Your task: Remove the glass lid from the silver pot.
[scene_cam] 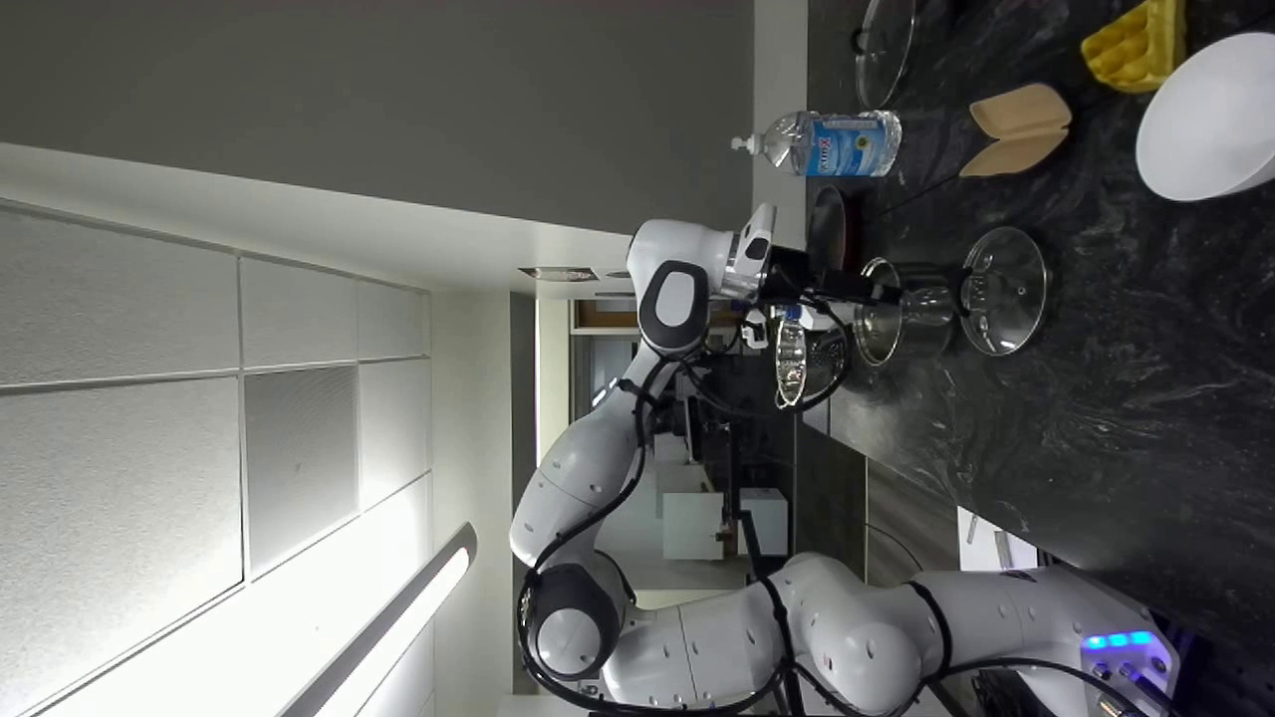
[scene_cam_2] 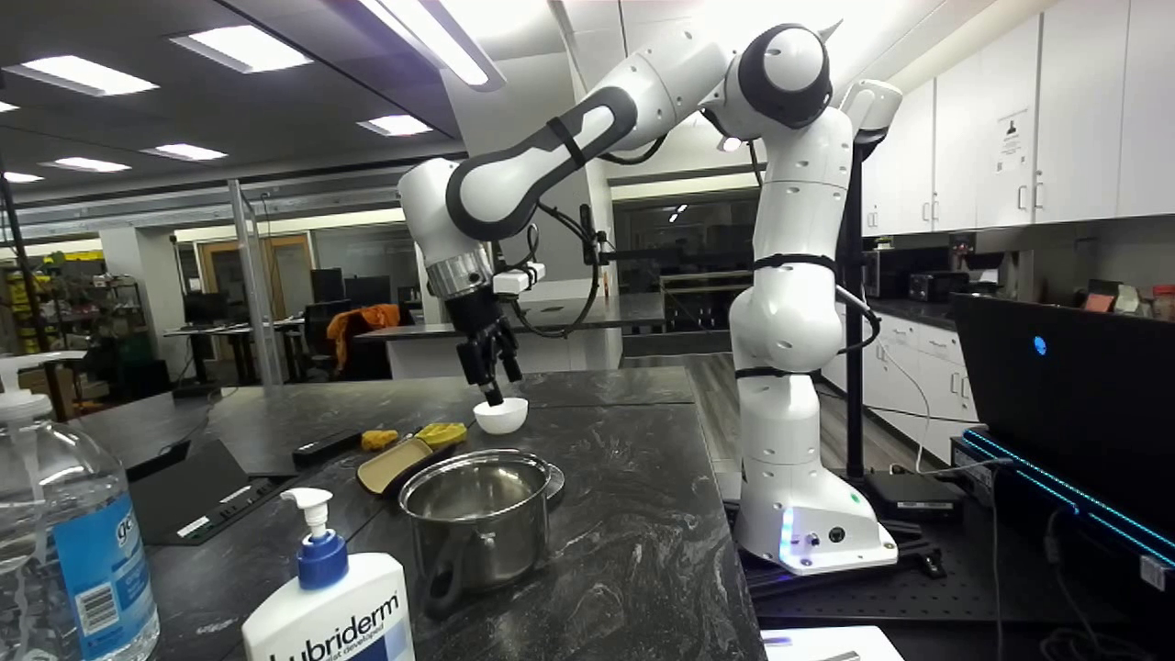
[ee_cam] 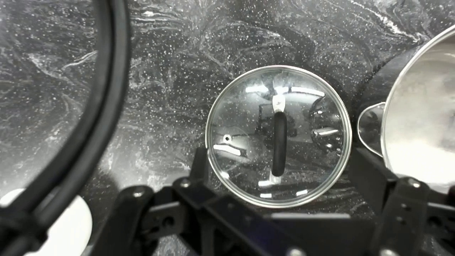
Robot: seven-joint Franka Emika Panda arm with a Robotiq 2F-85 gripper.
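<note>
Glass lid (ee_cam: 279, 138) lies flat on the tabletop (ee_cam: 167, 89) | just beside the uncovered silver pot (ee_cam: 423, 117) | my fingers (ee_cam: 371, 174) hover above, spread wide, holding nothing.

In an exterior view, turned sideways, the white arm (scene_cam: 583, 458) arcs over the dark marbled countertop (scene_cam: 1076, 438), gripper (scene_cam: 887, 293) pointing down, tips overlapping the rim of the silver pot (scene_cam: 928, 324) from this angle; contact can't be told. Pot upright, mouth open, with the glass lid (scene_cam: 1008, 289) lying knob up on the countertop just in front, camera side, touching or apart unclear. Off to one side: blue-labelled clear bottle (scene_cam: 847, 145), a clear lid (scene_cam: 885, 60) cut by the frame edge, tan folded case (scene_cam: 1023, 121), yellow molded piece (scene_cam: 1136, 50) and white bowl (scene_cam: 1210, 115), bowl nearest the camera.
</note>
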